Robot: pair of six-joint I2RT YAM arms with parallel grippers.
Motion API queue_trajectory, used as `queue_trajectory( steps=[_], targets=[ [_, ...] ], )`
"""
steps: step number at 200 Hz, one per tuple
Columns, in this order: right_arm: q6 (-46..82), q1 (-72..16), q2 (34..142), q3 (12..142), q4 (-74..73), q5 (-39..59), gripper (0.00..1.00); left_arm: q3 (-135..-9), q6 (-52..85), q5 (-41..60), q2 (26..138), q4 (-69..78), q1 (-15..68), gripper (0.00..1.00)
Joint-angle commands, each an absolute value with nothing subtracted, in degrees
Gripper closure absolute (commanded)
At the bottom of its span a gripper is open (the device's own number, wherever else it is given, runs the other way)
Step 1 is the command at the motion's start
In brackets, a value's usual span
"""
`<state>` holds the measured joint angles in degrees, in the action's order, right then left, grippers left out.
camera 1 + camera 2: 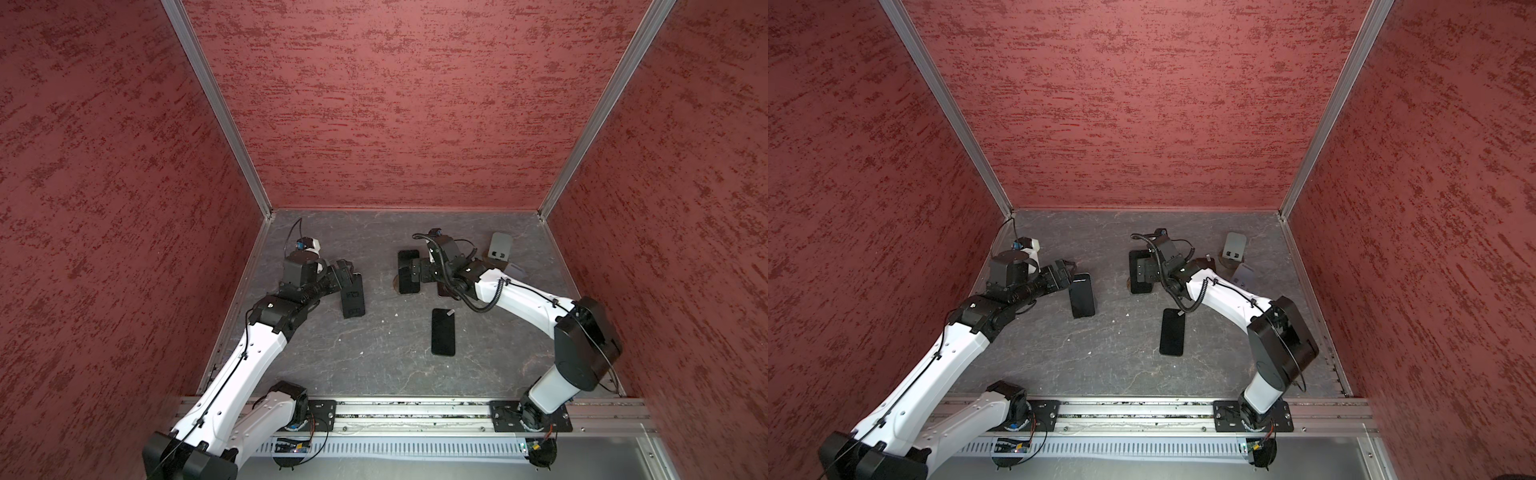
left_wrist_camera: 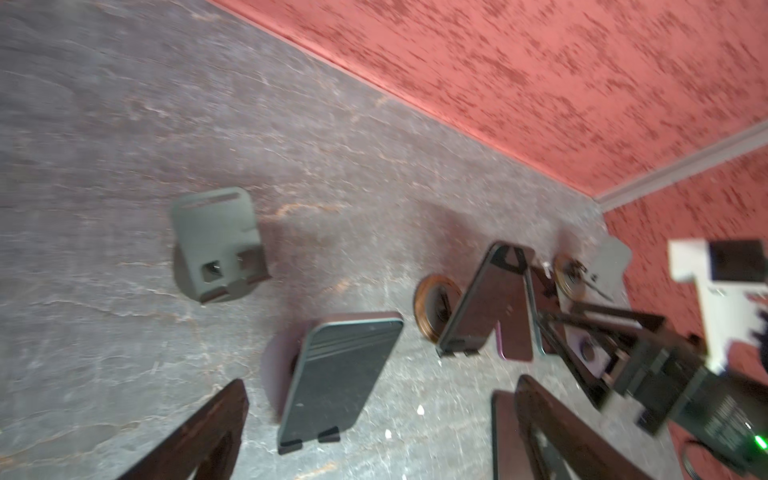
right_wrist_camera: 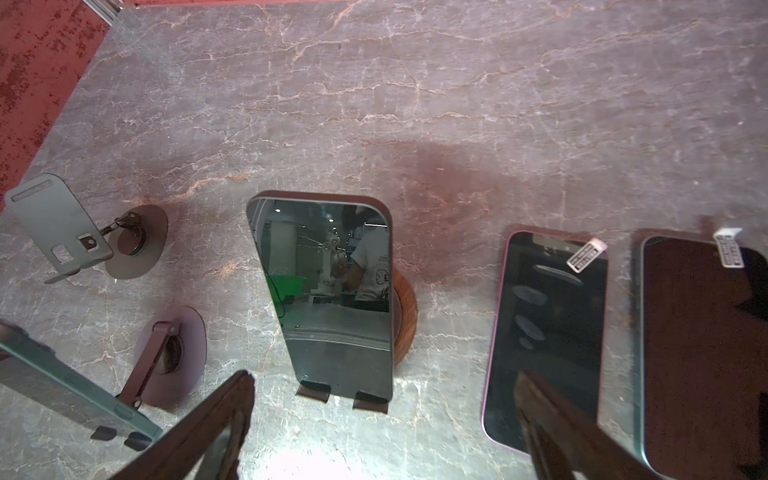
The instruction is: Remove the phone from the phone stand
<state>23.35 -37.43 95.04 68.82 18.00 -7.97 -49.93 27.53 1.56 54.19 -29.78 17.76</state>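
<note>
**Right tool** (image 3: 384, 380): jaws wide, holding nothing.

**Task item:** The phone (image 3: 328, 291) stands propped on its wooden-based phone stand (image 3: 405, 316), near the middle of the worktop (image 1: 374, 365).

**Relation:** The phone lies directly ahead of the right tool, in line with the gap between its 2 fingers (image 3: 208, 432). Its long axis runs away from the tool and leans back, with the lower edge seated in the stand's lips. The right arm is judged the nearer.

**Left tool** (image 2: 382, 384): jaws wide and empty. It faces a second propped phone (image 2: 340, 374) further left.

**Views:**
- The right wrist view shows the glass face, the lips, and a pink-edged phone (image 3: 548, 332) lying flat just beside.
- In a top view the right tool (image 1: 409, 270) covers part of the phone.
</note>
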Motion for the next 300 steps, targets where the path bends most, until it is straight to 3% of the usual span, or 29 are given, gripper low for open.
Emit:
queue_trajectory(
  steps=[1, 221, 300],
  targets=[
    [24.16, -38.53, 96.83, 70.99, 16.79, -10.04, 0.01, -49.22, 25.29, 5.31, 53.35, -28.13, 19.31, 0.00],
    [26.57, -42.01, 110.61, 78.99, 15.64, -14.65, 0.01, -44.48, 24.29, 6.07, 50.45, -26.83, 21.62, 0.00],
    [27.86, -42.53, 112.08, 80.07, 16.52, -15.73, 0.15, -42.81, 23.73, 5.62, 50.85, -26.40, 21.54, 0.00]
  ],
)
